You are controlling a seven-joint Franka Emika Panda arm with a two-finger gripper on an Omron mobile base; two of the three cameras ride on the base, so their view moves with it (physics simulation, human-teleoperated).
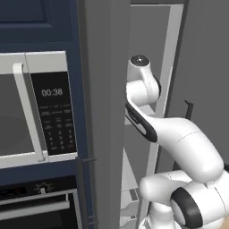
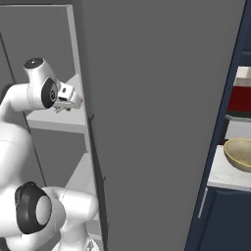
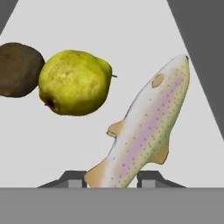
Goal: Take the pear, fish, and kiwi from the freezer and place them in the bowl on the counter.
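Observation:
In the hand view the pale speckled fish (image 3: 148, 122) lies slantwise on the white freezer shelf (image 3: 131, 35). Its tail sits between my two finger tips. My gripper (image 3: 112, 179) is open around that tail. To the left of the fish lies the yellow-green pear (image 3: 74, 83), with the brown kiwi (image 3: 17, 70) touching its far side. In the right base view my hand (image 2: 67, 98) reaches over a shelf (image 2: 54, 120) inside the freezer. The tan bowl (image 2: 240, 154) stands on the marble counter (image 2: 223, 179) at the far right.
The open grey freezer door (image 2: 157, 122) with its dark handle stands between the shelves and the counter. A silver microwave (image 1: 36, 112) is built in to the left of the freezer, above an oven (image 1: 40, 205). A red container (image 2: 241, 95) stands behind the bowl.

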